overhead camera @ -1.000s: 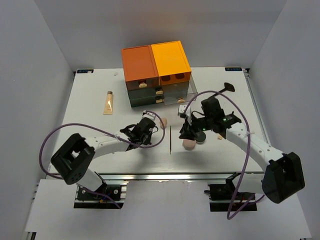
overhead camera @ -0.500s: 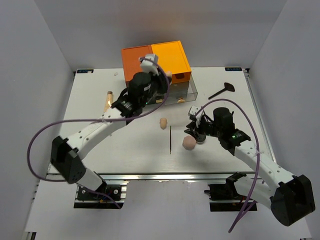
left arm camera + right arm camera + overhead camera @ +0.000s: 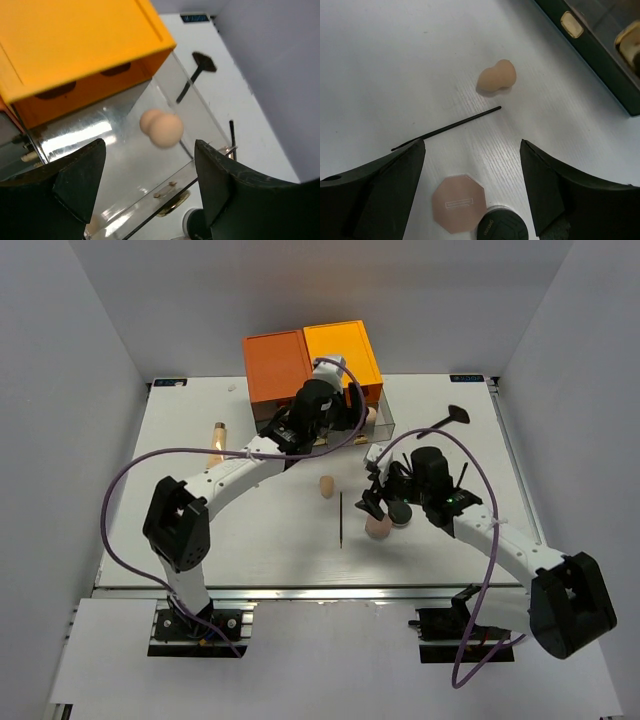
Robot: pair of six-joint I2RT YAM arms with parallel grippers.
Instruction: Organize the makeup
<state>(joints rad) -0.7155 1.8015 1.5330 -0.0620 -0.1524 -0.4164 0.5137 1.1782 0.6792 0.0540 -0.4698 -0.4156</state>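
My left gripper point(image 3: 352, 412) point(image 3: 149, 156) is open over the clear drawer point(image 3: 115, 150) pulled out of the orange-and-dark drawer box point(image 3: 310, 360). A peach sponge point(image 3: 161, 128) point(image 3: 372, 413) is in that drawer, touching neither finger. A second peach sponge point(image 3: 326, 485) point(image 3: 496, 78) lies on the table beside a thin black stick point(image 3: 341, 518) point(image 3: 447, 129). My right gripper point(image 3: 376, 502) point(image 3: 472, 146) is open just above the pink puff point(image 3: 378, 527) point(image 3: 459, 202) and the black round jar point(image 3: 401, 512) point(image 3: 502, 229), holding nothing.
A beige tube point(image 3: 217, 443) lies at the left of the table. A black brush point(image 3: 446, 420) point(image 3: 197, 70) and another black stick point(image 3: 462, 478) lie to the right of the box. The dark lower drawers point(image 3: 600, 60) are shut.
My left arm swung from the table's middle up to the drawer box with a sponge, then opened and let it go into the clear drawer. The right gripper opened wide above the puff.
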